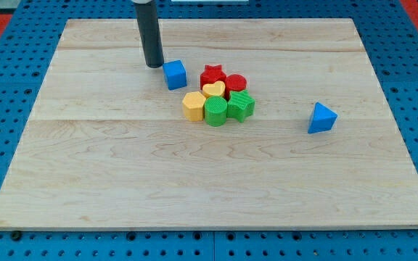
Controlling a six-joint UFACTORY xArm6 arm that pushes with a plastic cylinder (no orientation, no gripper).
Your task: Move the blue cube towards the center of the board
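Note:
The blue cube (174, 74) sits on the wooden board (122, 167), above and left of the board's middle. My tip (153, 65) rests on the board just to the cube's upper left, very close to it or touching it. The dark rod rises from there out of the view's top.
A tight cluster lies right of the cube: a red star (212, 74), a red cylinder (236, 84), a yellow heart (213, 90), a yellow hexagon (193, 106), a green cylinder (215, 111) and a second green block (241, 105). A blue triangle (321, 118) lies at the right.

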